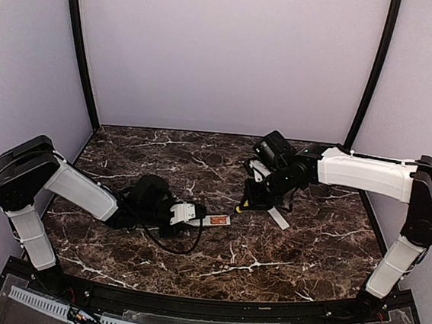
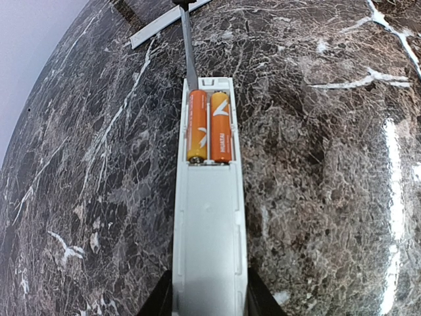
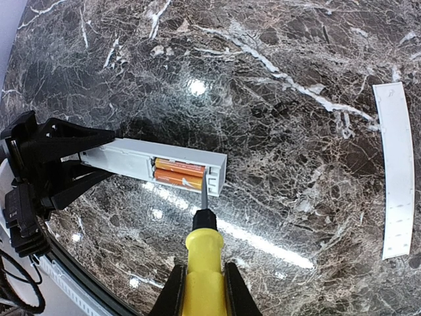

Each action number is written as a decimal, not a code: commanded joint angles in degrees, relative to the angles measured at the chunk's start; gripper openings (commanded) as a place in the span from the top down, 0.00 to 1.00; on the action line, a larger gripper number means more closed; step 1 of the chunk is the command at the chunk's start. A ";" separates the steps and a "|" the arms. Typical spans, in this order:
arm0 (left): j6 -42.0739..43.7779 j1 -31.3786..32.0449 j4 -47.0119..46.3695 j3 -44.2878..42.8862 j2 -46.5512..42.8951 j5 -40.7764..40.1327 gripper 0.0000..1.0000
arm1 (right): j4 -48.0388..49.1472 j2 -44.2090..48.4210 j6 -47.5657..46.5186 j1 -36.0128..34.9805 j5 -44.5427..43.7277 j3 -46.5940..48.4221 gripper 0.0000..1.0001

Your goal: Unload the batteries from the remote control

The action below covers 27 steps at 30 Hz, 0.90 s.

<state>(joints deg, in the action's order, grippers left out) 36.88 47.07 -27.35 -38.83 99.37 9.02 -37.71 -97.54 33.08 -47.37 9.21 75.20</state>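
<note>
The white remote control [image 2: 209, 250] lies level just above the marble, back side up, with my left gripper [image 2: 209, 299] shut on its near end. Two orange batteries [image 2: 209, 126] sit side by side in its open recess. My right gripper [image 3: 202, 289] is shut on a yellow-handled screwdriver [image 3: 202, 253]. The screwdriver's thin blade [image 3: 205, 191] reaches the end of the nearer battery [image 3: 177, 179], at the recess wall. In the top view the remote [image 1: 209, 219] points right from the left gripper [image 1: 188, 214], and the right gripper [image 1: 253, 190] hangs over its far end.
A thin flat white strip [image 3: 396, 171] lies on the marble table [image 1: 283, 260] to the right of the remote's far end, also seen in the top view [image 1: 278, 216]. Purple walls enclose the table on three sides. A black cable loops below the left wrist [image 1: 174, 244].
</note>
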 commanded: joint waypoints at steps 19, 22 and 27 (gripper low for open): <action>0.04 0.39 -1.11 0.34 -1.76 -0.53 1.00 | -1.50 0.12 0.14 -0.68 -0.93 1.57 1.00; 0.03 0.36 -1.06 0.33 -1.77 -0.49 1.00 | -1.34 -0.64 0.04 -0.66 -0.29 1.76 1.00; 0.12 0.48 -0.99 0.33 -1.79 -0.55 1.00 | -0.28 -1.42 -0.01 -0.78 0.70 2.12 1.00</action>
<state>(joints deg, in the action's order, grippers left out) 36.88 47.16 -27.38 -38.83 99.37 8.40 -39.00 -97.73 33.30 -47.37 9.28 75.44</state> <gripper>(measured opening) 0.292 0.143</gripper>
